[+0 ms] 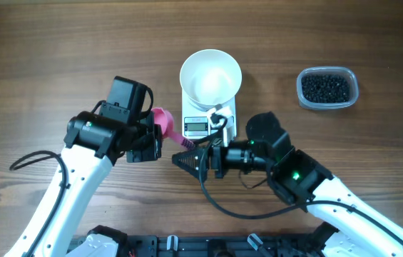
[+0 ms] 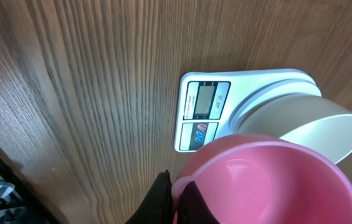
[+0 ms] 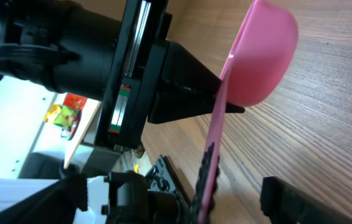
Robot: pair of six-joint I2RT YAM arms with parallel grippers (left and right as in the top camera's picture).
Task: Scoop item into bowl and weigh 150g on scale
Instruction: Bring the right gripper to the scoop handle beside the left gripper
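Wood-grain table filled my screen. A smooth, round white bowl sat on the white rectangular scale. My left gripper was clamped on the glossy pink plastic scoop near its cup. The right gripper had its jaws apart around the handle's end. Tiny round black beads lay in a clear tub, well apart from the bowl.

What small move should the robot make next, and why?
Probably close the right gripper on the pink scoop's handle. The left gripper holds the empty scoop near its cup. The open right gripper sits at the handle's free end. The beads lie in the tub on the right arm's side.
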